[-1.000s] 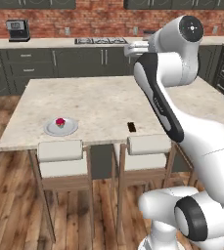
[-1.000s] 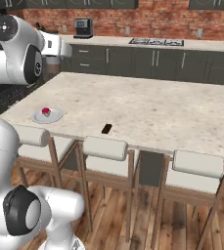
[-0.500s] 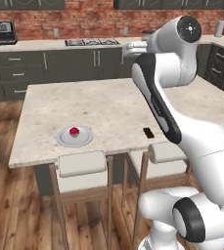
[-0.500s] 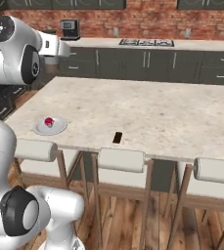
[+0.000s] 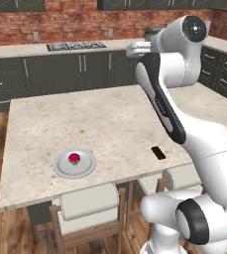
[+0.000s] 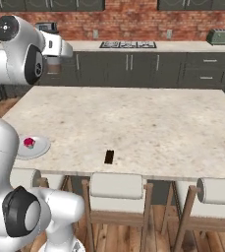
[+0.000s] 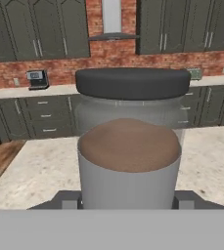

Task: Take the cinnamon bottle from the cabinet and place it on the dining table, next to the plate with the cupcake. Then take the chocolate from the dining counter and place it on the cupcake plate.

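Observation:
The cinnamon bottle (image 7: 128, 146), a clear jar of brown powder with a dark cap, sits close up in the hand view, and my gripper (image 7: 128, 196) is shut on it. High up and close to me, well short of the far side of the dining table (image 5: 105, 114), the gripper (image 5: 134, 49) hangs level. On the near left of the top rests the light grey plate (image 5: 60, 167) with the red-topped cupcake (image 5: 74, 158). The dark chocolate (image 5: 158, 153) bar lies near the front edge, right of the plate. From the right base view the plate (image 6: 41, 147), cupcake (image 6: 29, 142) and chocolate (image 6: 109, 156) line up along the near edge.
Pale stools (image 6: 116, 186) are tucked under the table's near edge. Dark grey drawer units (image 6: 148, 66) with a hob (image 6: 127, 45) and a toaster (image 6: 219, 36) run along the brick back wall. Wooden floor lies to the left of the island.
The whole picture has shifted, so the base has driven and the island now sits nearer and more to the right. The gripper still holds the bottle at the same height.

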